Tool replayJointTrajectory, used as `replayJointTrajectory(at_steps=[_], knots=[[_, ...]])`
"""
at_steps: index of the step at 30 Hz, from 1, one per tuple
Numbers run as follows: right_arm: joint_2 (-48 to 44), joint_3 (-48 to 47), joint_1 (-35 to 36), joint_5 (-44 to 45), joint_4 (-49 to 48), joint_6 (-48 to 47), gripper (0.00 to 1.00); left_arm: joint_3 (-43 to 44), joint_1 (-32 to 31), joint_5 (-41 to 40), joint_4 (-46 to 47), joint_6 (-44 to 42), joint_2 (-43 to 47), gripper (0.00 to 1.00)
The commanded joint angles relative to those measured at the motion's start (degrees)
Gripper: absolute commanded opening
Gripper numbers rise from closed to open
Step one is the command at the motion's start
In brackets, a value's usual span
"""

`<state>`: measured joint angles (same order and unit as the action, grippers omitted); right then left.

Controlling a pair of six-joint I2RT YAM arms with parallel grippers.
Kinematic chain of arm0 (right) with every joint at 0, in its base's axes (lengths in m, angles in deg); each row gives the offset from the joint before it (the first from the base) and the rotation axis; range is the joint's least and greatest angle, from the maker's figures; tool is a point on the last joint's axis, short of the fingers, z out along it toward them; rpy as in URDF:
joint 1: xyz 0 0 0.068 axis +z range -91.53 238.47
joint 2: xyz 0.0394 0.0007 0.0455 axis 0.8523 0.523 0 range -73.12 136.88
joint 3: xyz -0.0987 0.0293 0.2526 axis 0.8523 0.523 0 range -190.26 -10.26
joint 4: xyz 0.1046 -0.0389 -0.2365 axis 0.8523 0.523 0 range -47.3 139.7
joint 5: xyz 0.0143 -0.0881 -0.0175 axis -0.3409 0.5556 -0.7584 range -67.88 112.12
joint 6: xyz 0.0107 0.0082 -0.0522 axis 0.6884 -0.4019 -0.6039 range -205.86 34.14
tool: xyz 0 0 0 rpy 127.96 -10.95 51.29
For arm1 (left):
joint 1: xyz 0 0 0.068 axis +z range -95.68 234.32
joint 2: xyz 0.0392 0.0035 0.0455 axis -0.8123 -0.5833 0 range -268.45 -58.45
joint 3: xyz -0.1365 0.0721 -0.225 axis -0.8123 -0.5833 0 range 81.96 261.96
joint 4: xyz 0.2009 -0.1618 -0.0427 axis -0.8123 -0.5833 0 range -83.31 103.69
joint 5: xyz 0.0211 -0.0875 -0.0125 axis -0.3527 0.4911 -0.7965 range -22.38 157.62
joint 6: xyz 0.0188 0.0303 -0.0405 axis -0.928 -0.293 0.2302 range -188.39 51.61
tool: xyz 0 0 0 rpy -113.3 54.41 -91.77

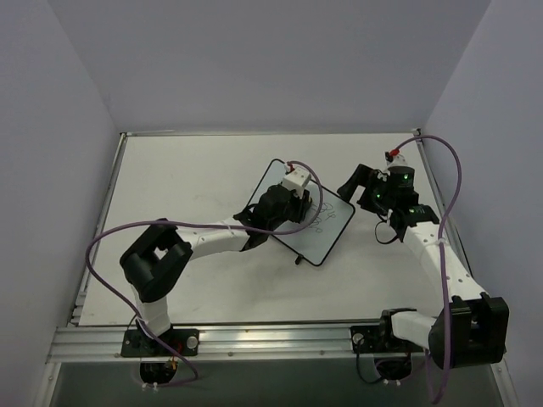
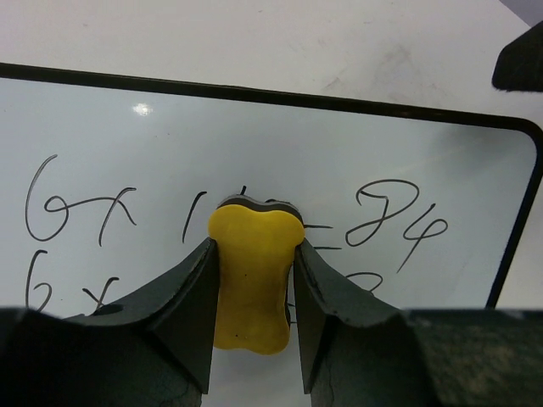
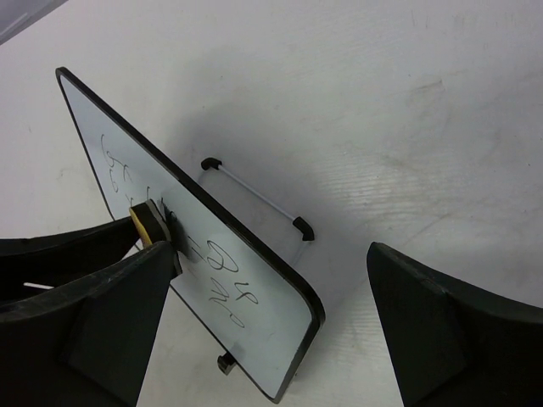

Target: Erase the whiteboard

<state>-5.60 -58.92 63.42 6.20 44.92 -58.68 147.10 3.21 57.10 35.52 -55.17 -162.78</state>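
Note:
The whiteboard [image 1: 329, 227] stands tilted on its black feet at the table's middle, with dark handwritten equations on its face. My left gripper [image 1: 294, 197] is shut on the yellow eraser [image 2: 253, 280] and holds its dark felt side against the board's face [image 2: 382, 144], in the middle of the top line of writing. My right gripper [image 1: 366, 188] is open and empty, just right of the board. In the right wrist view the board [image 3: 254, 305] is seen edge-on, with the eraser [image 3: 146, 222] against it between my left gripper's fingers.
A thin wire prop with black end caps [image 3: 254, 191] lies behind the board. The white table [image 1: 187, 178] is walled on the left, back and right. A metal rail [image 1: 254, 339] runs along the near edge. Purple cables [image 1: 454, 178] loop off both arms.

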Motion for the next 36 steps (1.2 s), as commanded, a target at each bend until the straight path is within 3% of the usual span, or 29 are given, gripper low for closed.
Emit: replayJointTrajectory(at_steps=[1,12,24,36], knots=[[-1.6,-0.2,0.1,0.0,-3.5,0.7,0.93,0.2,-1.2,-3.6,7.5,-3.7,-1.4,0.02],[5.9,-5.8,-0.3,-3.3,-10.6,-2.0,0.91,-0.5,-3.0,-6.9,10.5,-4.6,-2.4,0.02],[19.8,-13.0,-0.3,-11.3,-13.1,-6.6,0.77,1.3,-3.2,-5.7,10.3,-4.9,-3.2,0.02],[23.1,-12.2,-0.1,-23.6,-22.3,-5.1,0.58,-1.9,-3.1,-8.1,10.6,-3.1,-1.2,0.02]])
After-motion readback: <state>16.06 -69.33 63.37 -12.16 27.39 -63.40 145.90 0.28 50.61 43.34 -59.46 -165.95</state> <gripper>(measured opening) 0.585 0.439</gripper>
